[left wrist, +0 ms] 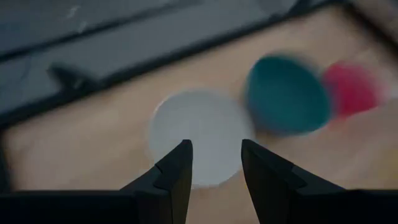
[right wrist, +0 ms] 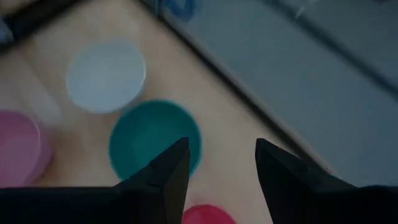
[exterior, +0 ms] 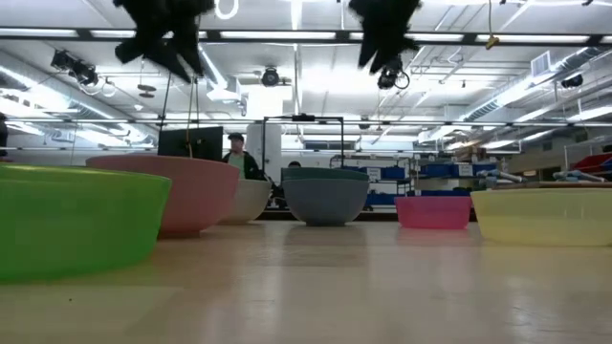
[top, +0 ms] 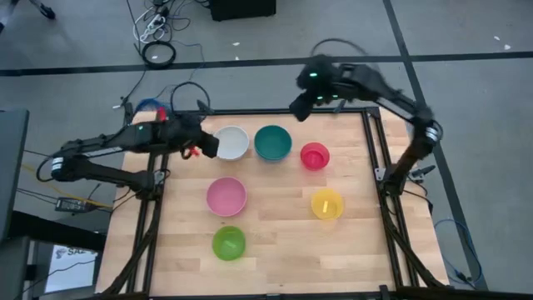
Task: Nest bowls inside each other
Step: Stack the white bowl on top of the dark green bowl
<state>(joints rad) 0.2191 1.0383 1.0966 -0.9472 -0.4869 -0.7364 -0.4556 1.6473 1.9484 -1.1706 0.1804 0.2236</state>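
Seven bowls stand upright on the wooden table, the teal one nested in a grey-blue one, the others each on its base. White (top: 231,142), teal (top: 272,142) and red (top: 314,156) form a far row. Pink (top: 226,197) and yellow (top: 326,204) sit in the middle, and lime green (top: 228,243) is nearest. My left gripper (top: 208,147) hangs open just left of the white bowl (left wrist: 199,134), above it and apart from it. My right gripper (top: 298,107) is open and high over the table's far edge, beyond the teal bowl (right wrist: 152,140) and the red bowl (right wrist: 208,216).
A black frame (top: 372,142) runs along the table's edges. Something blue (top: 148,105) lies past the far left corner, behind my left arm. Cables (top: 158,52) lie on the floor beyond. A person (exterior: 235,151) shows far off in the room.
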